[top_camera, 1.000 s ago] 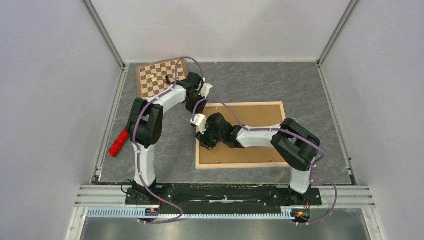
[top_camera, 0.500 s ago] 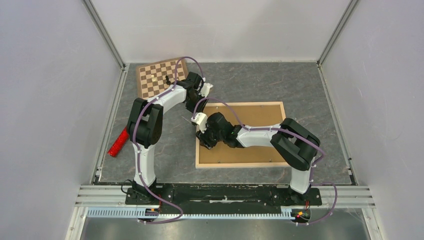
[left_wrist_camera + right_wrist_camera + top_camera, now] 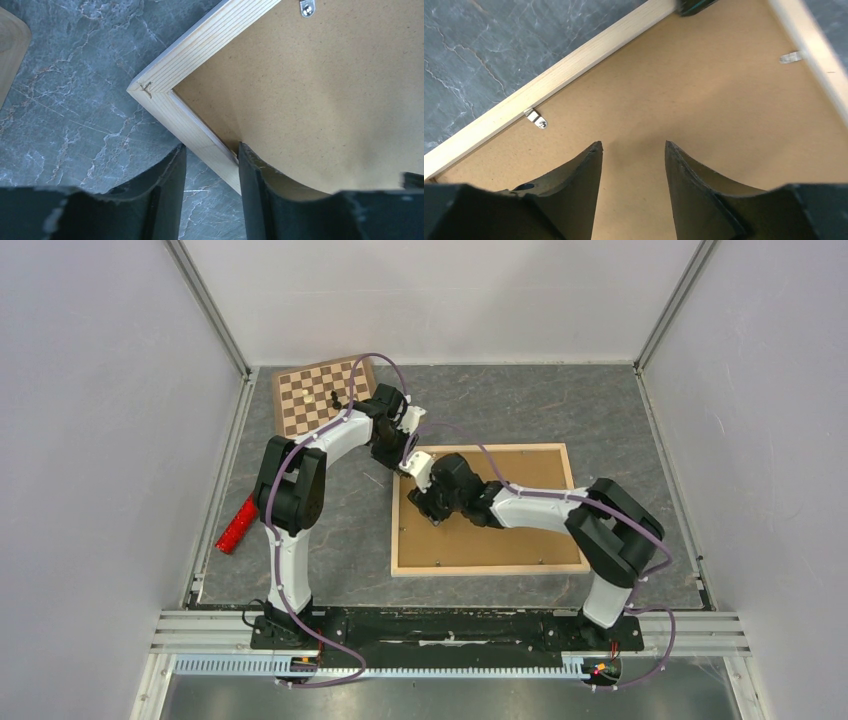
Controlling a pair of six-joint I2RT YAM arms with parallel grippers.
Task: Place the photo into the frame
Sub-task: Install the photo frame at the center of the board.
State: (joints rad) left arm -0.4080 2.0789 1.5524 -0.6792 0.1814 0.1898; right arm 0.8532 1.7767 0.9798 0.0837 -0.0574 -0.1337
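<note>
That frame (image 3: 200, 47) looks light, stiff; grab its upper-left corner. The left gripper (image 3: 210, 147) straddles it, squeeze unclear; the right gripper (image 3: 631, 145) is half-open, empty.

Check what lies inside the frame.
A brown backing board fills the frame, metal clips at its edges. The photo is not visible; anything beneath the board is hidden.

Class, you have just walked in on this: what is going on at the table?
The frame lies face down with a brown backing board in it. The left gripper has its jaws astride a frame bar near the far left corner; whether they pinch it is unclear. The right gripper hangs open over the board, holding nothing. No photo shows.
</note>
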